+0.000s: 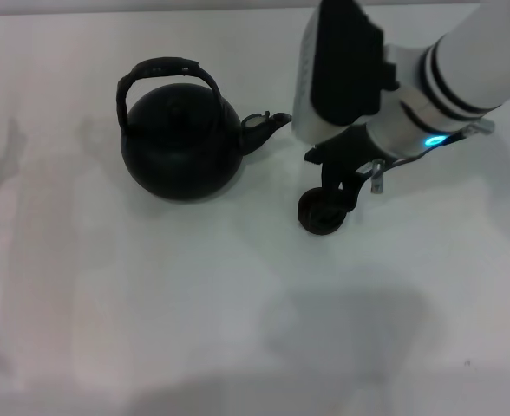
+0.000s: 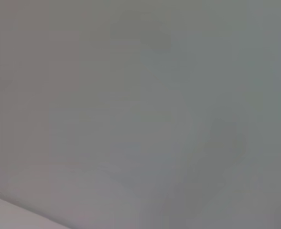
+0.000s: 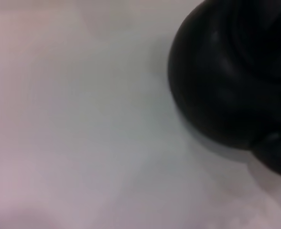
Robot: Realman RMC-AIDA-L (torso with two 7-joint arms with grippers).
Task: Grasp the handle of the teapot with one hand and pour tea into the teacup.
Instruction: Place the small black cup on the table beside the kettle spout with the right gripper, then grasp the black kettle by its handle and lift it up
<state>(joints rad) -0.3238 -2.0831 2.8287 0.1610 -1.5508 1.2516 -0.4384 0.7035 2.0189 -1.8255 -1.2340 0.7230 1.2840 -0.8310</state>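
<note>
1. One large round matte-black teapot [image 1: 181, 147] stands upright on the plain white table [image 1: 107, 303], at about 10 o'clock from the middle of the head view.
2. It has one arched black handle [image 1: 166, 74] standing upright over its knobbed lid, with a thicker wrapped band along the top of the arch.
3. Its one short pointed spout [image 1: 268, 124] points toward 3 o'clock, toward the robot's right arm.
4. One small round dark teacup [image 1: 322, 212] sits on the table at about 4 o'clock from the teapot, apart from it and just below the spout's level in the head view.
5. One arm is in sight: the white right arm with black bands enters from 2 o'clock. Its right gripper [image 1: 346, 186] is right at the teacup, with dark fingers reaching down onto the cup's far rim. Whether they are clamped on the cup or merely beside it cannot be told.
6. The right wrist view shows one large dark rounded shape [image 3: 231, 71] up close over pale table.
7. The left gripper appears nowhere; the left wrist view shows only a blank pale surface.
</note>
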